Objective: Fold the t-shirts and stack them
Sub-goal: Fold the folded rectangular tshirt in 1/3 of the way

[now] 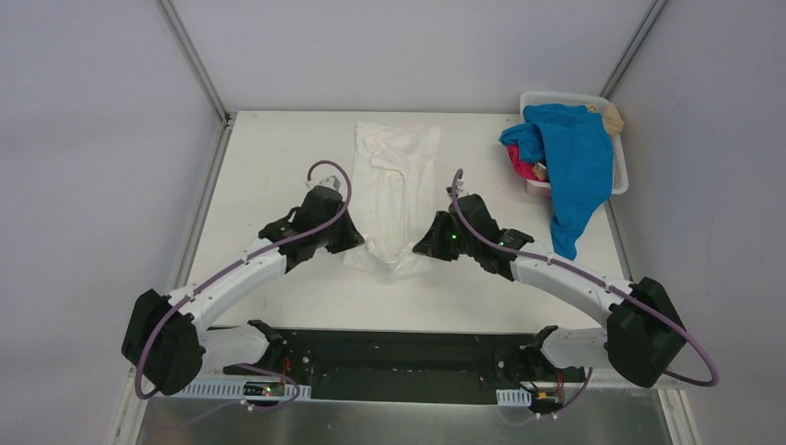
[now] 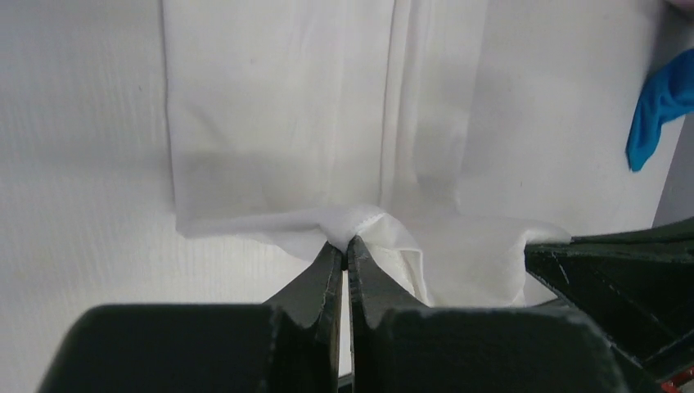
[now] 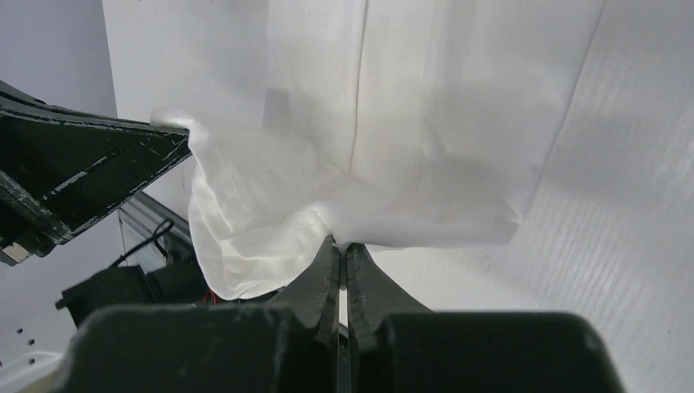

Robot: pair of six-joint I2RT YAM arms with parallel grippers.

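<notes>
Top external view: left of the slotted basket (image 1: pixel 559 95), a long-folded white t-shirt (image 1: pixel 397 171) lies on the table (image 1: pixel 278 167), with the left pincer (image 1: pixel 358 245) and right pincer (image 1: pixel 423 248) each closed tight on its near hem. Light, limp cloth; corners likely give the surest hold.

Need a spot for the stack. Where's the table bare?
Widest bare patch: table left of the white shirt, from the far-left corner to the left arm. Narrower strip between white shirt and blue shirt. Crowded: far-right corner, where the basket overflows, and near middle, where left pincer and right pincer clamp the white shirt's hem.
</notes>
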